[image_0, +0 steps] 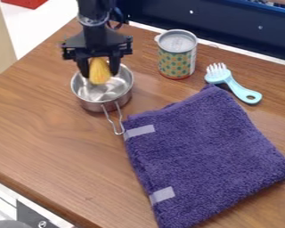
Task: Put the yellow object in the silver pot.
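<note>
At the far left, a beige panel (1,44) stands beyond the edge of the brown wood-grained surface (43,129). To its right, in the upper left of the camera view, the black gripper (99,73) points down with its two fingers set either side of the yellow object (99,70), gripping it between them. The object is upright and rounded, longer than it is wide, a warm golden yellow with fine lighter streaks running down it and a blunt lower end. It is at the mouth of the silver pot (99,106), its lower part seen against the shiny inside; whether it touches the bottom cannot be told. The pot is small, round and open, its metal wall marked with bright and dark reflections, and its looped wire handle (112,121) points toward the purple towel (201,142). Right of the pot, a can (176,60) with a dotted green, orange and yellow wrapper stands upright. The folded towel, bearing two pale strips, spreads across the lower right, and just above its upper corner lies a light blue brush (229,81) with white bristles.
</note>
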### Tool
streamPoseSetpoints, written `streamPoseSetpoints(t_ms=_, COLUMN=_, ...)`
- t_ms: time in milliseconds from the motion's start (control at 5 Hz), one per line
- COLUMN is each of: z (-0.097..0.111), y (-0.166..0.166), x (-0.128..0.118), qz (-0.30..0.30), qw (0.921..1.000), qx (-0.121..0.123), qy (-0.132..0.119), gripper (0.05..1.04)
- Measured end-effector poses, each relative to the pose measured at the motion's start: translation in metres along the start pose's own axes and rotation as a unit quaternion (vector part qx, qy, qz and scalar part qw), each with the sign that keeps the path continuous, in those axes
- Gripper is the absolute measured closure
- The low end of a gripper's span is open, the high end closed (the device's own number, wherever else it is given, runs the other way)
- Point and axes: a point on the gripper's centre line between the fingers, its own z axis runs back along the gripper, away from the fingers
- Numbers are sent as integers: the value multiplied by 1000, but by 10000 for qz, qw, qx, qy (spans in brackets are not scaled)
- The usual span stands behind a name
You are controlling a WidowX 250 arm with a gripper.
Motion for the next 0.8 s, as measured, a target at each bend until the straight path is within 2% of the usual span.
streamPoseSetpoints(t_ms=200, z=-7, y=2, x=-3, qz=-92, qw=9998, qx=-50, qy=146, gripper=445)
streamPoseSetpoints(t_ms=400, z=-14, y=4, x=-4, qz=-163, qw=9995, qx=34, qy=274, gripper=445)
streamPoseSetpoints(t_ms=600, z=-11, y=0, x=1, qz=-153, qw=9991, qx=-74, qy=394, gripper=363)
streamPoseSetpoints(t_ms=800, z=-3, y=1, x=7, qz=-123, qw=9983, qx=-174, qy=547, gripper=116)
